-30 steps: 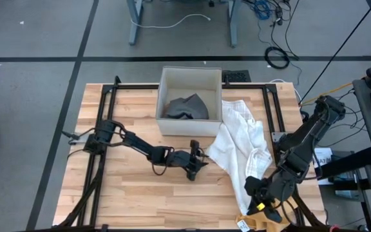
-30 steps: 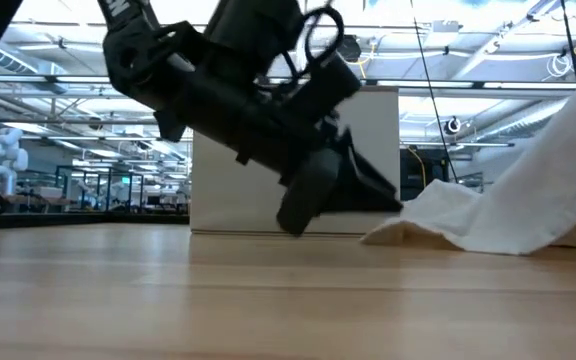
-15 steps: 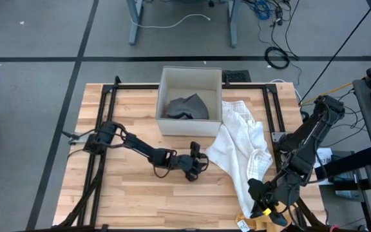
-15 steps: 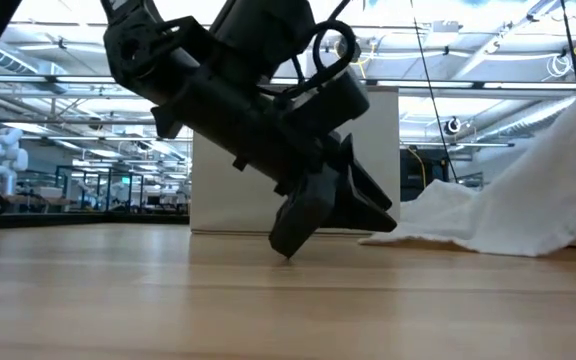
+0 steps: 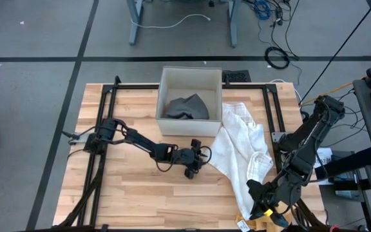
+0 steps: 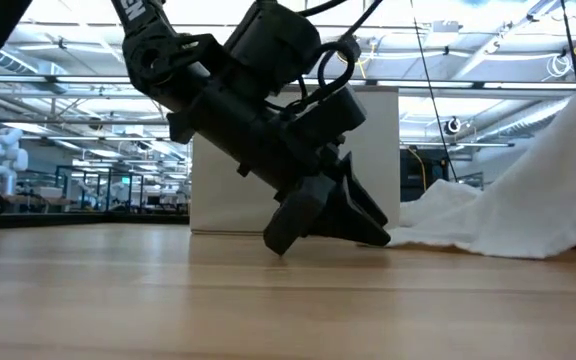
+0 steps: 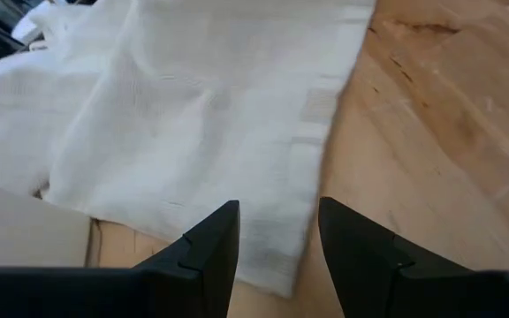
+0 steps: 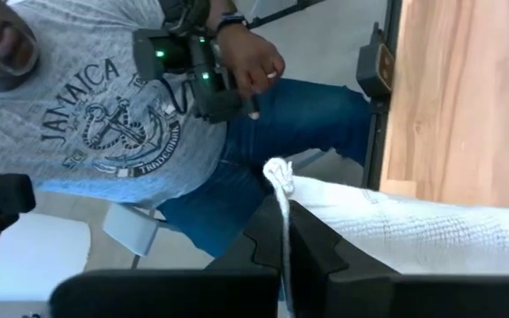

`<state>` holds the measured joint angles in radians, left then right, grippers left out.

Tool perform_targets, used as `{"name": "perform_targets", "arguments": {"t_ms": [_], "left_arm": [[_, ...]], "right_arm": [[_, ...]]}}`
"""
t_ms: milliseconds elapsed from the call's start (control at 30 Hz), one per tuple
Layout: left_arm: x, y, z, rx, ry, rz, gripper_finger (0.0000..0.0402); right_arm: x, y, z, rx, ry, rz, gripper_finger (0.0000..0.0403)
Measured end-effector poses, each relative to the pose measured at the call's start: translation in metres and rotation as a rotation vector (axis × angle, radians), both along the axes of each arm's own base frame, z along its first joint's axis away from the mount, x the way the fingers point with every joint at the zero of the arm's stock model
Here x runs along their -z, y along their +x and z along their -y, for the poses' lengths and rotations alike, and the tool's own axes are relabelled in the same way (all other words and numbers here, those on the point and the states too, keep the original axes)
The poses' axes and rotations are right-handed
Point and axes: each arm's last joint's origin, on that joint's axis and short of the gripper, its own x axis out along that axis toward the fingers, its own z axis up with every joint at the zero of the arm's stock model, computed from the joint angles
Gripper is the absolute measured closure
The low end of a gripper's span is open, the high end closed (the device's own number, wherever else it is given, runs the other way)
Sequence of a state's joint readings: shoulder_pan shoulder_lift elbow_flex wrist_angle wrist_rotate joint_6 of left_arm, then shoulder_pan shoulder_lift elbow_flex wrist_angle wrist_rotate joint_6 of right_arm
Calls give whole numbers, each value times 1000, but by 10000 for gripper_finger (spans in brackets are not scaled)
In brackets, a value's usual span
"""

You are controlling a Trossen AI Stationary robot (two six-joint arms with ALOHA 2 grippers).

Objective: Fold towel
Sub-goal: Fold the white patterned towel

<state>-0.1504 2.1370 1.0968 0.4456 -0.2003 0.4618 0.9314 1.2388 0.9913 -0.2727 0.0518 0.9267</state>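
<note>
The towel (image 5: 240, 151) sprawls toward the table's (image 5: 127, 193) right edge; right pincer (image 5: 257, 198) clamped on its corner; left pincer (image 5: 197, 160), parted, should pinch the left corner squarely.

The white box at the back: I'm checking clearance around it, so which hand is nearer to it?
Left. The left hand sits just in front of the white box, open by the towel; the right hand is at the table's near-right corner, pinching it.
</note>
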Motion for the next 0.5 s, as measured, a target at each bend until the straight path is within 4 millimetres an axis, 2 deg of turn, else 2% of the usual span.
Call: {"name": "perform_targets", "arguments": {"t_ms": [233,500], "left_arm": [[3,0,-12,28,-79,-37,239],[5,-1,-13,46,-88,-59,240]], "right_arm": [[-1,1,0,-6,-3,30,403],[-4,4,-5,-15,10,102,403]]}}
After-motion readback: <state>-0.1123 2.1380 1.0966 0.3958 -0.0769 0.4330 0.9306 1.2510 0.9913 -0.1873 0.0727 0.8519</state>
